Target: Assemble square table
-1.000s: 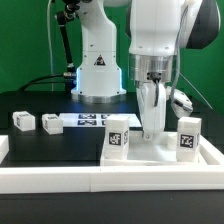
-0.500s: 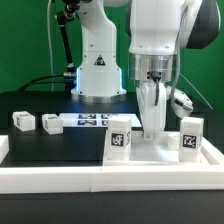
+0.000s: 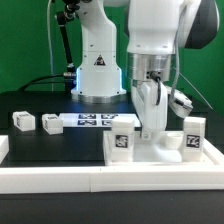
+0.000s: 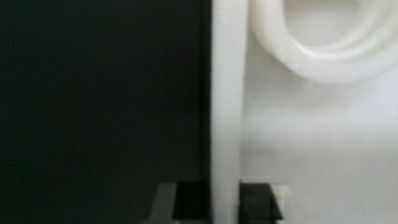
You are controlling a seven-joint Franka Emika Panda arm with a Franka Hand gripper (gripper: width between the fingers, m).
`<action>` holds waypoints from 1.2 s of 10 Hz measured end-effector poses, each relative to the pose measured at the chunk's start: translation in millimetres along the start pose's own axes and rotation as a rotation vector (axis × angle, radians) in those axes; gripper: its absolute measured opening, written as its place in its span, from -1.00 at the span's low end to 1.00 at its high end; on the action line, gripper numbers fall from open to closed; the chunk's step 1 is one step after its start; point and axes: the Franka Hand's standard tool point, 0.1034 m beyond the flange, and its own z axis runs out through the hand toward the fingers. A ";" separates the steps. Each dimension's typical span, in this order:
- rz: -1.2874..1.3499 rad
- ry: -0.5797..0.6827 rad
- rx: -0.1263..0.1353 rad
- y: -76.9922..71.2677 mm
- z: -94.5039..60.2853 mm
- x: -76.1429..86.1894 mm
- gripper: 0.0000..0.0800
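Observation:
The white square tabletop slab [image 3: 160, 152] lies low at the exterior view's right, against the front rail. Two white tagged uprights [image 3: 122, 141] [image 3: 193, 136] stand at its near corners. My gripper [image 3: 150, 130] reaches straight down onto the slab between them. In the wrist view the slab's thin edge [image 4: 226, 110] runs between my two dark fingertips [image 4: 182, 203], and my gripper [image 4: 217, 205] is shut on it. A round raised ring [image 4: 329, 50] shows on the slab's face. Two loose white tagged leg blocks [image 3: 22, 120] [image 3: 50, 123] lie on the black table at the left.
The marker board [image 3: 93, 121] lies flat behind the slab, in front of the robot base [image 3: 100, 70]. A long low white barrier rail [image 3: 90, 180] runs along the front, with a short side wall [image 3: 4, 150] at the left.
The slab and its two tagged uprights have shifted a little to the exterior view's right. My gripper has stayed closed on the slab.

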 end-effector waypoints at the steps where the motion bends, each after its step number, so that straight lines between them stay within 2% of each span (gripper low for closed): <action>1: -0.010 0.005 0.002 -0.9 -0.9 13.1 -0.85; 4: -0.190 0.005 -0.022 7.8 2.8 22.1 -0.84; 8: -0.395 0.005 -0.036 16.9 3.4 33.0 -0.84; 9: -0.508 0.004 -0.048 18.5 2.8 49.0 -0.83; 10: -0.612 0.004 -0.048 17.0 1.5 61.7 -0.83; 12: -0.738 0.012 -0.038 14.2 0.8 68.9 -0.83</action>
